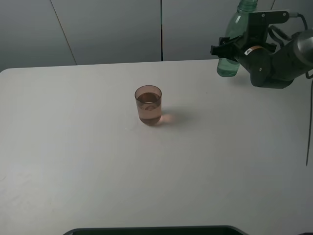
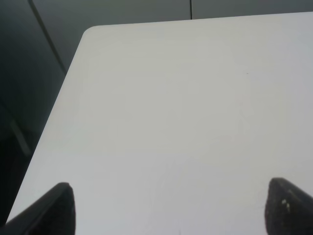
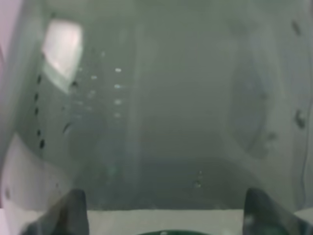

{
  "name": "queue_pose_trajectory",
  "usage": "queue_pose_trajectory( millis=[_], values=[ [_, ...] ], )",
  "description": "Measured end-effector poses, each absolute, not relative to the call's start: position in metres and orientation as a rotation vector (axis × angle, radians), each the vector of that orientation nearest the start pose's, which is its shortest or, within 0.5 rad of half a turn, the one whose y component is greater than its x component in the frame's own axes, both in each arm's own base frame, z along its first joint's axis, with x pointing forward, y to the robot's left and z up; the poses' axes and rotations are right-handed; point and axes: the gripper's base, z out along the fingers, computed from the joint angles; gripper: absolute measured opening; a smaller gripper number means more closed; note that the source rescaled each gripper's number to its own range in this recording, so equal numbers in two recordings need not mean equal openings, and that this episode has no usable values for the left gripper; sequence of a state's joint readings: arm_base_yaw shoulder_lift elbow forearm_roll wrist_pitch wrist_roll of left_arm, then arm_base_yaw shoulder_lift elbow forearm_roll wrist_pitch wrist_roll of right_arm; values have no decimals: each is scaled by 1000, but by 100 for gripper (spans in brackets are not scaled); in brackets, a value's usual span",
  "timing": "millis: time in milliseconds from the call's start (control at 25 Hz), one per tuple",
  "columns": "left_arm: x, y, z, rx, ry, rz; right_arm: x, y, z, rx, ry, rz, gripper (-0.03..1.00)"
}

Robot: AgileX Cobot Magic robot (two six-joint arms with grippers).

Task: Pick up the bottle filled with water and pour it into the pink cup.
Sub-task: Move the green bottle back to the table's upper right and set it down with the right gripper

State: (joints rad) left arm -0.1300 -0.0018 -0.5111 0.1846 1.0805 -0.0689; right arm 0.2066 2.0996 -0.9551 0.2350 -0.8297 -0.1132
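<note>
The pink cup stands upright near the middle of the white table and holds some liquid. The green-tinted bottle is upright at the far right, its top cut off by the frame. My right gripper is shut on its body. The bottle's base is low over the table's far edge, and I cannot tell whether it touches. In the right wrist view the bottle fills the picture between the fingers of my right gripper. My left gripper is open and empty over bare table.
Grey wall panels rise behind the table's far edge. A dark rounded edge shows at the bottom of the high view. The left wrist view shows the table's corner with dark floor beside it.
</note>
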Motion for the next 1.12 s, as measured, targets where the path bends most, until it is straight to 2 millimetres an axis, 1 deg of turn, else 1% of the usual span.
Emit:
queue_pose_trajectory(
  millis=[160,280,400,720,760,800,840,880,920,960,1040,1120],
  values=[
    [-6,16,280,50,2038,96,414,60,111,1,1844,14,0],
    [-6,16,280,50,2038,96,417,57,103,15,1867,7,0],
    [-6,16,280,50,2038,96,416,56,92,18,1903,3,0],
    [-6,16,280,50,2038,96,418,56,90,17,1901,1,0],
    [-6,16,280,50,2038,96,418,56,91,19,1899,0,9],
    [-6,16,280,50,2038,96,418,56,91,20,1891,-1,50],
    [-6,16,280,50,2038,96,419,56,92,20,1885,-1,76],
    [-6,16,280,50,2038,96,419,56,93,21,1880,-1,90],
    [-6,16,280,50,2038,96,419,56,93,21,1880,-1,96],
    [-6,16,280,50,2038,96,419,56,92,19,1884,-2,98],
    [-6,16,280,50,2038,96,418,56,91,18,1892,-1,100],
    [-6,16,280,50,2038,96,418,56,96,19,1894,3,99]
  ],
)
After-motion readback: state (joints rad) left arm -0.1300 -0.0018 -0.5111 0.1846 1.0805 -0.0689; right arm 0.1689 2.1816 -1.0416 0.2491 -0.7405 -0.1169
